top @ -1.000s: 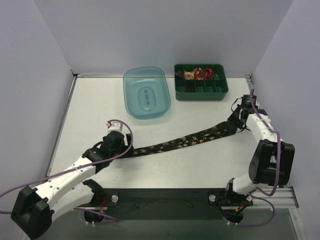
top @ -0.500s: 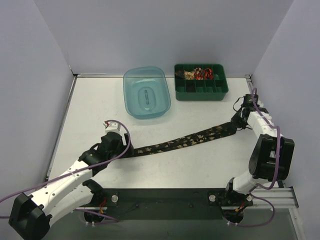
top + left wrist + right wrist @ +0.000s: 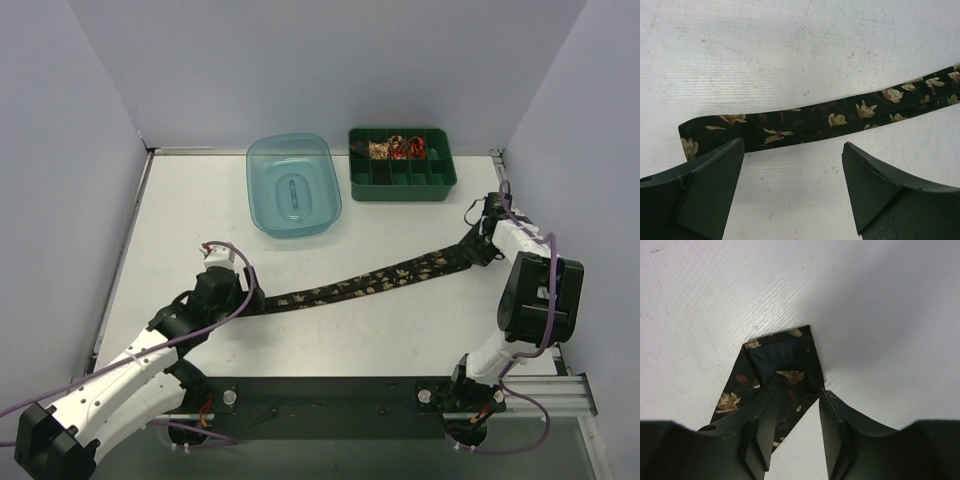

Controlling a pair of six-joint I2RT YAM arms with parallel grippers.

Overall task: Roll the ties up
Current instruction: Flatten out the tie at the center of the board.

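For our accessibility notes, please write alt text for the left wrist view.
A black tie with gold flowers lies flat across the white table, and its end is at the left. The left gripper is wide open at the bottom edge, just below the tie.

This is a robotics lab cell, not a home or shop. A bare white table (image 3: 400,330) is boxed in on three sides by plain pale walls (image 3: 330,60), like a purpose-built enclosure. Two white and black robot arms, left (image 3: 130,365) and right (image 3: 530,290), are bolted to a dark base plate (image 3: 330,395) on a metal frame at the near edge. Purple cables (image 3: 250,285) loop loosely over them. The only furnishings are a blue plastic tub (image 3: 255,160) and a green compartment tray (image 3: 402,191).
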